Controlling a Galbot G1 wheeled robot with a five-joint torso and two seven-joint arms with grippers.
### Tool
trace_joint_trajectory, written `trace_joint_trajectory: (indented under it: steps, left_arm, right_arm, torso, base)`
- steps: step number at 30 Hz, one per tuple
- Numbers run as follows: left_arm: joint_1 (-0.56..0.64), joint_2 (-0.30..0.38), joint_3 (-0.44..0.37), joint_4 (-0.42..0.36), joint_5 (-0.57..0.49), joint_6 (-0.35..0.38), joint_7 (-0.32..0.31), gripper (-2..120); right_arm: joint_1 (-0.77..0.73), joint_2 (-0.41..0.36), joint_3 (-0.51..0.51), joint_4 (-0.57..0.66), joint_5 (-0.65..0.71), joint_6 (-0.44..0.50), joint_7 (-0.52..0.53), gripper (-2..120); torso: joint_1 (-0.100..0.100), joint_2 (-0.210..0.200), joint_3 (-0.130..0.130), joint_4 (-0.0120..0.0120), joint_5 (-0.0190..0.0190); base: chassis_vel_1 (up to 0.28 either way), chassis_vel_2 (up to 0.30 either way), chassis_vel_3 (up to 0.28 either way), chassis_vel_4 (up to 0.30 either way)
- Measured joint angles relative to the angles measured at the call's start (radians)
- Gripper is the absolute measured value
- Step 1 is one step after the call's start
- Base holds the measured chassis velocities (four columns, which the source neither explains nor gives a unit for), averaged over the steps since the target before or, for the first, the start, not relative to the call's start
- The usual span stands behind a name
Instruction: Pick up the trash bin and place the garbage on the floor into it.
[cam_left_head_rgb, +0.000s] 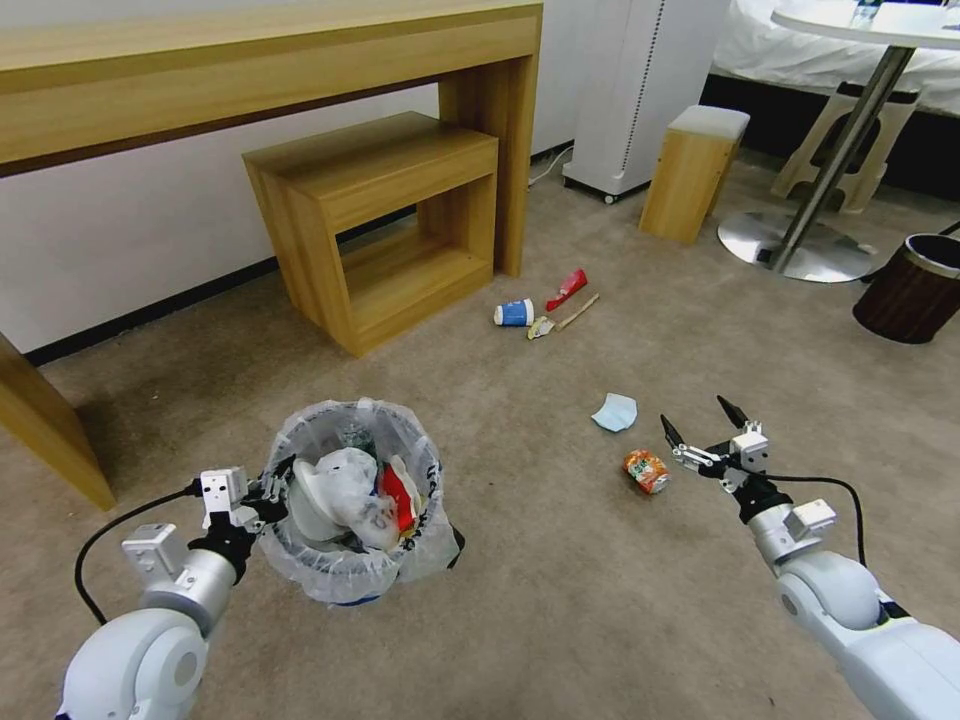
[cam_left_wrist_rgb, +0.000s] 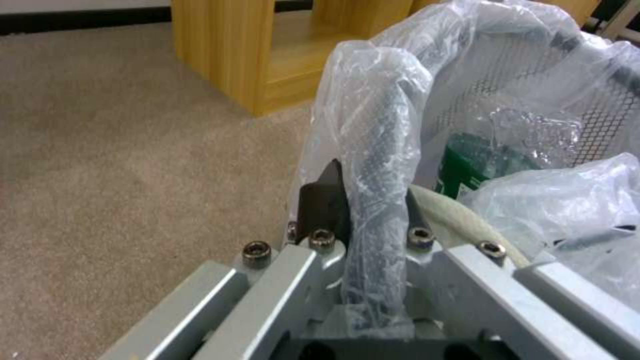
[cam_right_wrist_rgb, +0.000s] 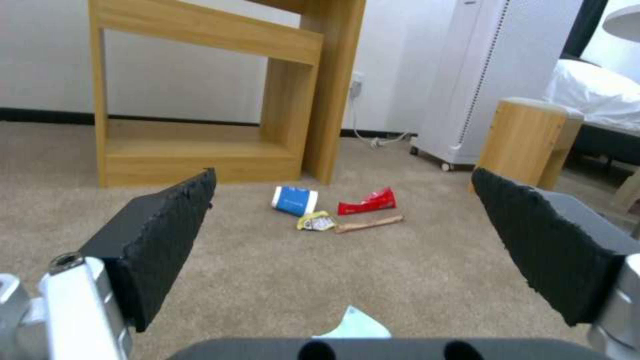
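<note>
Orange can (cam_left_head_rgb: 646, 470): on the carpet, just left of the right claw (cam_left_head_rgb: 703, 428), which gapes empty, nearer arm. Left claw (cam_left_head_rgb: 268, 497) clenched on the trash bin (cam_left_head_rgb: 352, 575) rim, far left of the can.

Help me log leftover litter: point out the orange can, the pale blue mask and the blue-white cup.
orange can (cam_left_head_rgb: 646, 471): head view, its crumpled side.
pale blue mask (cam_left_head_rgb: 614, 412): head view, its middle.
blue-white cup (cam_right_wrist_rgb: 294, 200): right wrist view, its blue side.

Head cam high, looks down; L wrist close on trash bin (cam_left_wrist_rgb: 400, 150) rim; R wrist well above the floor.
</note>
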Motion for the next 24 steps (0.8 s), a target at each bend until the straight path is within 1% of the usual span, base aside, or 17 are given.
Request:
trace_joint_trajectory:
  steps: [5, 13, 18, 24]
  left_arm:
    - [0.003, -0.004, 0.000, -0.004, 0.002, 0.000, -0.003, 2]
    - [0.006, -0.008, -0.003, -0.010, 0.002, 0.002, -0.007, 2]
    - [0.009, -0.014, -0.003, -0.010, 0.008, 0.000, -0.007, 2]
    - [0.011, -0.023, 0.000, -0.010, 0.016, -0.006, -0.005, 2]
  right_arm:
    - [0.003, 0.002, 0.000, -0.001, -0.012, -0.011, 0.008, 100]
    - [0.001, 0.005, -0.003, 0.004, -0.026, -0.030, 0.027, 99]
    - [0.003, 0.006, -0.006, 0.003, -0.027, -0.031, 0.030, 100]
    - [0.002, 0.007, -0.008, 0.000, -0.027, -0.023, 0.026, 100]
  torso:
    - [0.000, 0.000, 0.000, -0.0001, 0.0000]
    - [0.000, 0.000, 0.000, -0.0002, 0.0000]
    - [0.000, 0.000, 0.000, -0.0003, 0.0001]
    - [0.000, 0.000, 0.000, -0.0002, 0.0000]
  base:
    - [0.000, 0.000, 0.000, 0.000]
    - [-0.014, 0.012, 0.018, -0.013]
    - [-0.127, 0.114, 0.125, -0.130]
    - [-0.210, 0.207, 0.199, -0.205]
